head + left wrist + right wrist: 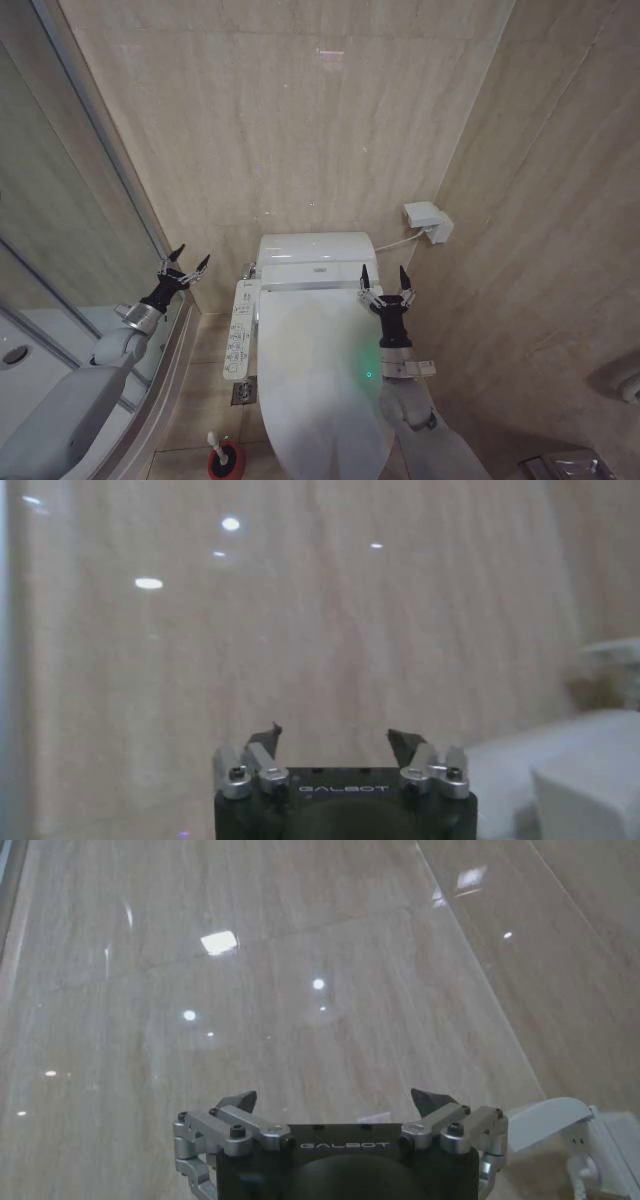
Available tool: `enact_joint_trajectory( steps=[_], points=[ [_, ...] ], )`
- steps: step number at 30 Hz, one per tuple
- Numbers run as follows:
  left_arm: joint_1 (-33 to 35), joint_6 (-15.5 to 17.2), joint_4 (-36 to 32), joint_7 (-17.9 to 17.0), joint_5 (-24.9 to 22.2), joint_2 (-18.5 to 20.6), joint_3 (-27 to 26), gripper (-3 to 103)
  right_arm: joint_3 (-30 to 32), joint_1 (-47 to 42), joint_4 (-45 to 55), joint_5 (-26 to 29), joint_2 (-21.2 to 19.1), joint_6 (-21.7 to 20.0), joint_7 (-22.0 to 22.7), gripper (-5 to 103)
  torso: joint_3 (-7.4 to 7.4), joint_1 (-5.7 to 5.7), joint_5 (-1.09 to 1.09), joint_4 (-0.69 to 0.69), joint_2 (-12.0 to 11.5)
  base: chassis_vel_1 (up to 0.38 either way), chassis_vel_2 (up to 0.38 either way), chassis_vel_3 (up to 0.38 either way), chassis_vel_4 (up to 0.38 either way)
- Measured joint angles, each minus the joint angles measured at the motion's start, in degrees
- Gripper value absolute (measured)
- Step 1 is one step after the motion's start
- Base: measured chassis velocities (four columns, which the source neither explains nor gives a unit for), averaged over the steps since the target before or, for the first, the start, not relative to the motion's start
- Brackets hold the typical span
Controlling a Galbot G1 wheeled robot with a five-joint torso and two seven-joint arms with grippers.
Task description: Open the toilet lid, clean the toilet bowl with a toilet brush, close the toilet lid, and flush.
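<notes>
With the large smooth white plastic toilet lid (325, 385) down, flushing looks next: right gripper (385, 281) gapes empty above its hinge end, left gripper (183, 262) spread beside it.

The tiled floor (205, 400) carries the white toilet bowl (375, 455) and, just left of it, the toilet brush (222, 455) standing in its red holder.

both end effectors (184, 262) (385, 280) raised, open

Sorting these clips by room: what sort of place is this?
A small tiled bathroom: a toilet with the toilet lid shut, the toilet brush on the floor beside it, and a glass shower enclosure at left.
</notes>
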Motion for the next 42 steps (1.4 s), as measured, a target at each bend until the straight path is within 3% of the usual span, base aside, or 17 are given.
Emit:
enact_joint_trajectory(
  steps=[3,4,5,10,11,19,20,28,42],
  points=[
    [-3.5,-0.6,5.7,6.4,0.3,-1.7,1.2,81,0.1,-0.2,0.1,-0.2,0.1,0.0,0.0,100,0.0,0.0,0.0,0.01,0.0,0.0,0.0,0.0,0.0],
    [-3.5,-0.6,5.7,6.4,0.3,-1.7,1.2,81,0.1,-0.2,0.1,-0.2,0.1,0.0,0.0,100,0.0,0.0,0.0,0.01,0.0,0.0,0.0,0.0,0.0],
    [-4.3,-0.6,6.7,7.0,0.3,-2.1,1.5,55,0.2,-0.3,0.1,-0.2,0.2,0.0,0.0,100,0.0,0.0,0.0,0.02,0.0,0.0,0.0,0.0,0.0],
    [-8.3,-0.4,12.7,7.6,0.6,-5.7,3.4,55,0.5,-0.4,-0.5,-0.3,1.0,0.0,0.0,100,0.0,0.0,0.01,0.01,0.0,0.0,0.0,0.0,0.0],
    [-9.4,-0.4,14.6,7.6,1.0,-7.0,3.7,28,0.5,-0.3,-0.9,-0.4,1.2,0.1,-0.1,100,0.0,0.0,0.01,-0.01,0.0,0.0,0.0,0.0,0.0],
    [-12.7,0.2,22.0,6.2,5.5,-10.9,5.5,28,0.3,-0.2,-1.4,-0.7,2.0,0.1,-0.1,100,0.0,0.0,0.01,0.02,0.0,0.0,0.0,0.0,0.0],
    [-13.3,0.2,22.9,6.2,5.9,-11.3,5.9,2,0.3,-0.2,-1.4,-0.7,2.0,0.1,-0.1,100,0.0,0.0,0.01,0.02,0.0,0.0,0.0,0.0,0.0],
    [-16.9,0.1,27.3,7.2,7.5,-12.8,9.5,0,0.6,-0.3,-1.4,-0.7,2.0,0.1,-0.1,100,0.0,0.0,0.02,0.01,0.0,0.0,0.0,0.0,0.0],
    [-17.6,-0.6,29.8,9.1,10.4,-12.7,10.5,0,1.0,-0.4,-0.7,-0.4,1.3,0.2,0.1,100,0.0,0.0,0.0,0.02,0.0,0.0,0.0,0.0,0.0]
  ],
)
